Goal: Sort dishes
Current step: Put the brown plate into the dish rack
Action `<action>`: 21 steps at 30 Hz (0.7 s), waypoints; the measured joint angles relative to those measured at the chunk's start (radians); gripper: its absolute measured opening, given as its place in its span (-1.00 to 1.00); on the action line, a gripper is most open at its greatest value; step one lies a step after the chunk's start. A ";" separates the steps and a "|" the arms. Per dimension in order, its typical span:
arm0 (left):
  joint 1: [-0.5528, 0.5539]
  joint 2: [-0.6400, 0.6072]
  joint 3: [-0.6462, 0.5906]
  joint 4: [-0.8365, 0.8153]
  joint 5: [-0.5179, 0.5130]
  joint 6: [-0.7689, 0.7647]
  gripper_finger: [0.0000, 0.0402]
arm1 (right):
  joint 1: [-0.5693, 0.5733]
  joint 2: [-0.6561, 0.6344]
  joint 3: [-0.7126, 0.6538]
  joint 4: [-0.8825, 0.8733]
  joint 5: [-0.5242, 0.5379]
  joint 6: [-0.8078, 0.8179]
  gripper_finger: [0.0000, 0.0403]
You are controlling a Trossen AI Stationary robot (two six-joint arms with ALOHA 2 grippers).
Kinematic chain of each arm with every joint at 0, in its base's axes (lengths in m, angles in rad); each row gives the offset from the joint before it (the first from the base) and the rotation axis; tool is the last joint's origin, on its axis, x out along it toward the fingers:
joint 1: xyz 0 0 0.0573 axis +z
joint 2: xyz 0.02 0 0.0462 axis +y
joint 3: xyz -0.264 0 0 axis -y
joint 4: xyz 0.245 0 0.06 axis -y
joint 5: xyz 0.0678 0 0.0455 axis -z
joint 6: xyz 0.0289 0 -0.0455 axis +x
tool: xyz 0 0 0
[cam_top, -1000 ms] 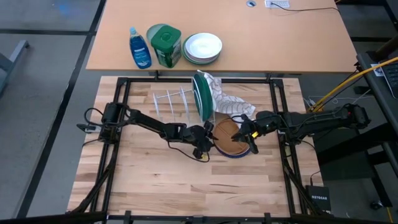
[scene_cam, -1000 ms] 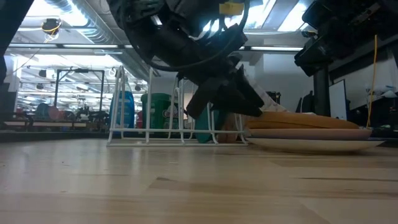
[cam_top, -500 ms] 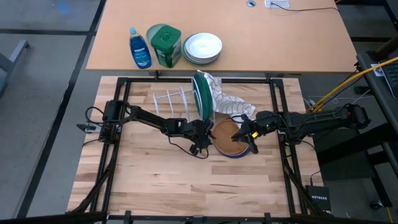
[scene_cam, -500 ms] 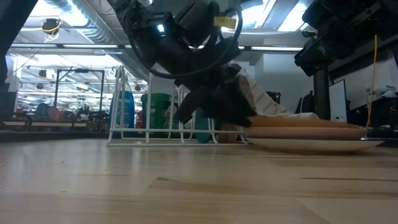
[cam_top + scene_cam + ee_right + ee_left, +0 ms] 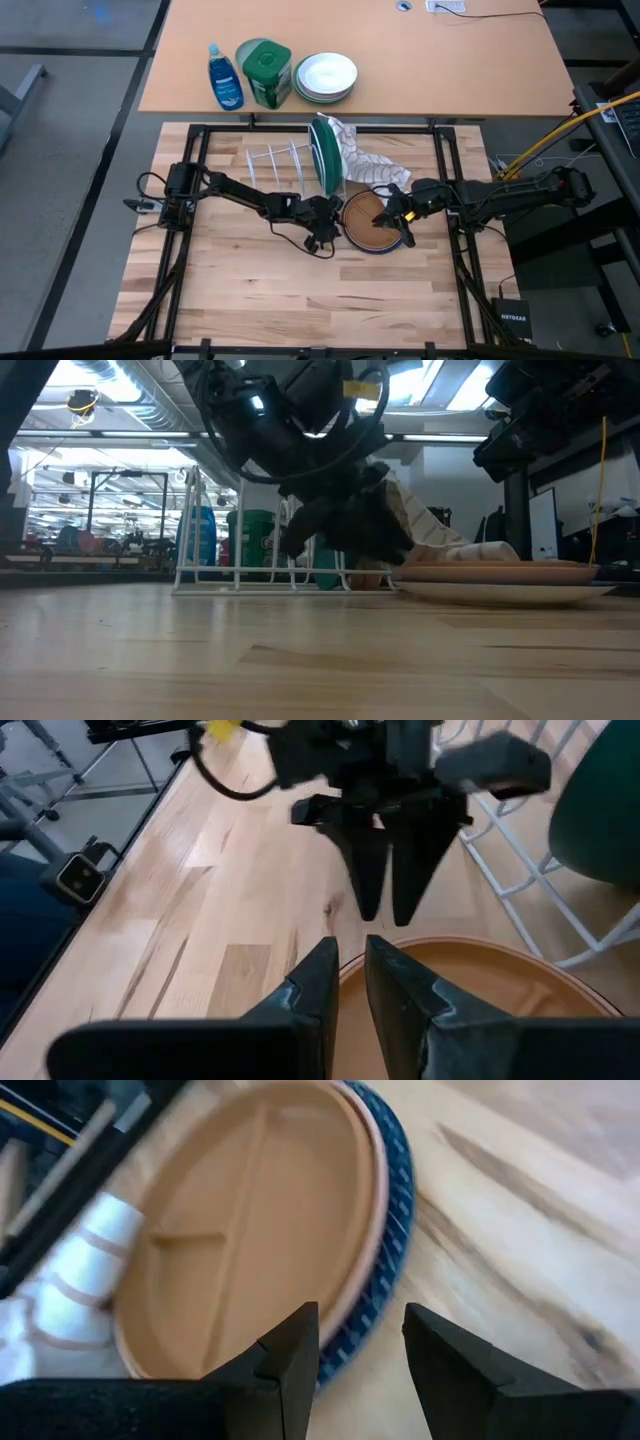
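A dark green plate (image 5: 325,155) stands on edge in the white wire rack (image 5: 275,165). A brown divided plate (image 5: 240,1230) lies on the blue dark-rimmed dish (image 5: 385,1270) at mid-table, right of the rack. My left gripper (image 5: 360,1325) is open at this stack's left rim (image 5: 345,222), low over the table. My right gripper (image 5: 352,960) hovers above the stack's right side (image 5: 398,218). Its fingers are shut to a thin slit with nothing between them. My left gripper comes slanting down from the table's left. One finger (image 5: 295,1355) lies over the brown plate's rim and the other (image 5: 440,1365) outside the blue dish's rim (image 5: 372,1320). I cannot tell whether either finger touches them.
A striped cloth (image 5: 362,160) lies behind the stack, beside the rack. On the tan desk beyond stand a blue bottle (image 5: 225,78), a green canister (image 5: 265,70) and stacked white bowls (image 5: 326,76). Bare wood lies toward the near edge (image 5: 300,290).
My left gripper has tipped and rolled a little at the stack's left rim. In the low view the brown plate, which stood raised and tilted above the stack, has sunk and now lies level on it. The cloth behind shows more.
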 joint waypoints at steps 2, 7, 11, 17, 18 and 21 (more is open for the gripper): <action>-0.002 0.000 0.000 0.039 0.000 -0.016 -0.31 | 0.000 0.003 0.000 -0.006 0.047 0.050 -0.71; 0.000 0.000 0.000 0.071 0.000 -0.029 -0.31 | 0.000 0.063 0.000 -0.072 0.140 0.202 -0.71; 0.001 0.000 0.000 0.079 0.000 -0.029 -0.31 | 0.000 0.157 0.000 -0.100 0.150 0.277 -0.71; 0.001 0.000 0.000 0.079 0.000 -0.030 -0.31 | 0.000 0.309 0.000 -0.077 0.209 0.308 -0.71; 0.001 0.000 0.000 0.079 0.000 -0.029 -0.31 | 0.000 0.338 0.000 -0.060 0.207 0.311 -0.71; 0.001 0.000 0.000 0.080 0.000 -0.030 -0.31 | 0.000 0.418 0.000 0.007 0.186 0.327 -0.71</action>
